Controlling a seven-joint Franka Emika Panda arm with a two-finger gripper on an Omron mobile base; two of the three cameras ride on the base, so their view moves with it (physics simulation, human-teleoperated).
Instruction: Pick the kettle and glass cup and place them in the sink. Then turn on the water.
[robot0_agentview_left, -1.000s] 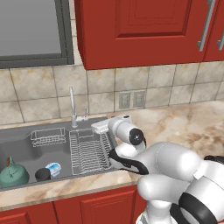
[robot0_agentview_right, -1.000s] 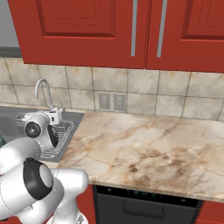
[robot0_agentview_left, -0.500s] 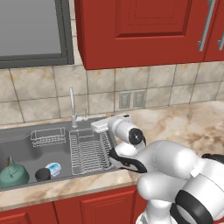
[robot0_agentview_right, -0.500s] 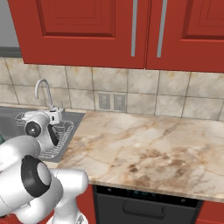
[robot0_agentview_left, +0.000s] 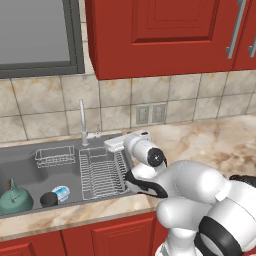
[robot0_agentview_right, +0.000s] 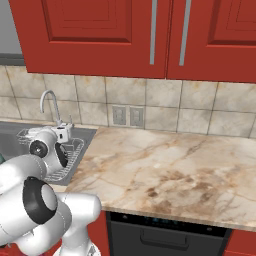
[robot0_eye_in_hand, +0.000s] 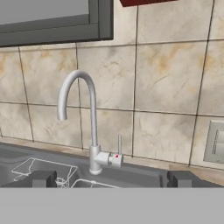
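Arm, left base view: while its white elbow bulks at the lower right, the forearm reaches left and the tool (robot0_agentview_left: 116, 145) hangs over the right end of the sink (robot0_agentview_left: 30, 159), above the wire dish rack (robot0_agentview_left: 102, 172).
Task things, left base view: the kettle (robot0_agentview_left: 15, 196) sits in the basin's near left corner; the glass cup (robot0_agentview_left: 49, 199) stands just to its right, beside a small blue-white round object (robot0_agentview_left: 61, 193). A small wire basket (robot0_agentview_left: 54, 156) sits at the back of the basin.
Right base view: the arm folds up from the lower left, its wrist over the dish rack; a long marble worktop (robot0_agentview_right: 165, 170) runs off to the right, with a dark appliance front below its edge.
Hand view: the tool's two dark fingertips (robot0_eye_in_hand: 43, 178) stand far apart with nothing between them, facing the chrome faucet (robot0_eye_in_hand: 85, 127) with its side lever.
Room: beige tiled wall, twin wall outlets (robot0_agentview_left: 151, 114), red cabinets (robot0_agentview_left: 160, 32) above and below.
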